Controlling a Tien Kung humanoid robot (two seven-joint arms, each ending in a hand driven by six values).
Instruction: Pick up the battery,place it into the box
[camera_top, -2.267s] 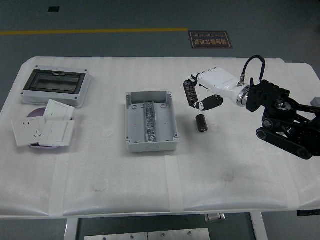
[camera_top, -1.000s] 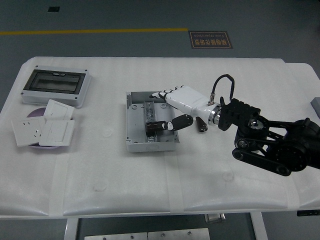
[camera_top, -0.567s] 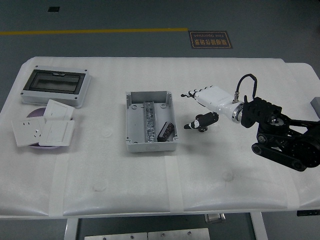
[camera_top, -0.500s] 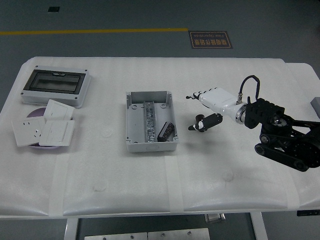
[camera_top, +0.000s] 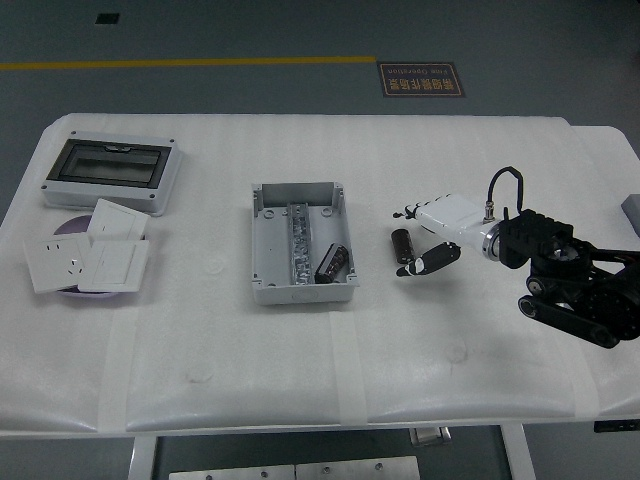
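Note:
An open grey box (camera_top: 302, 243) sits mid-table. A dark cylindrical battery (camera_top: 332, 264) lies tilted inside it, at the lower right. A second dark battery (camera_top: 402, 243) lies on the white table just right of the box. My right hand (camera_top: 423, 238), white with black fingertips, hovers right beside that second battery, fingers relaxed and holding nothing. Its black arm (camera_top: 570, 277) comes in from the right edge. My left arm is out of view.
At the far left stand a grey enclosure with a dark window (camera_top: 110, 172) and several white socket plates (camera_top: 88, 259) stacked over a purple dish. A grey object (camera_top: 630, 209) peeks in at the right edge.
My right hand carried a battery from the table to the box, released it inside, then drew back to the right and lowered. The other battery is visible again beside the hand.

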